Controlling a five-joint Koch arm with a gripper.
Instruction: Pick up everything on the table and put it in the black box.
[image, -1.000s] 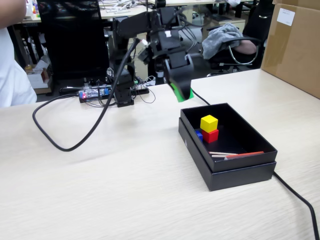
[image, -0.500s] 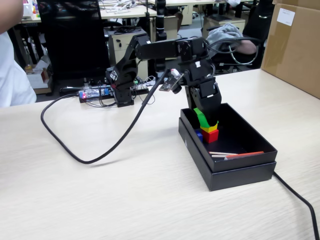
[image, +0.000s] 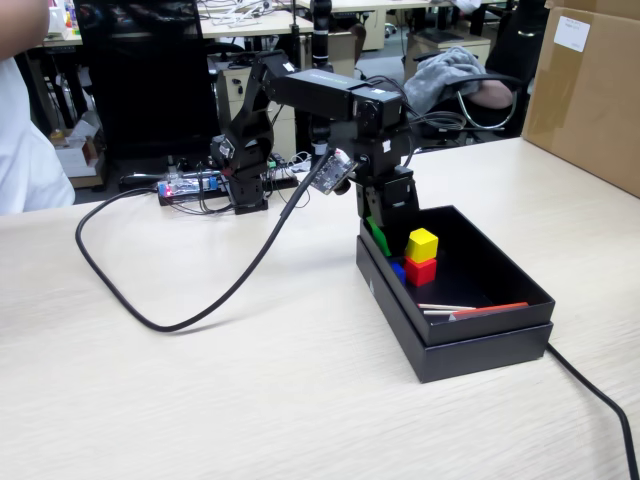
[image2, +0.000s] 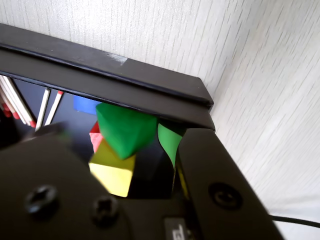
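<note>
The black box (image: 480, 335) sits on the pale table (image: 250, 380). Inside it a yellow cube (image: 421, 244) rests on a red cube (image: 420, 271), with a blue cube (image: 398, 268) beside them. My gripper (image: 385, 232) is down inside the box's far-left corner, left of the stack. In the wrist view the gripper (image2: 125, 137) is open. The green cube (image2: 125, 127) sits tilted and loose between the jaws, over the yellow cube (image2: 112, 172) and just under the box rim (image2: 125, 82). The red cube (image2: 95, 137) and blue cube (image2: 85, 104) peek out behind.
Thin red and white sticks (image: 470, 310) lie at the front of the box. A thick black cable (image: 150, 310) loops over the table on the left, and another cable (image: 600, 400) runs off at the right. A brown cardboard box (image: 590, 90) stands at the far right.
The arm swung over the box, dipped above the yellow cube, then shifted left and down into the box corner. The jaws have parted and the green cube is loose.
</note>
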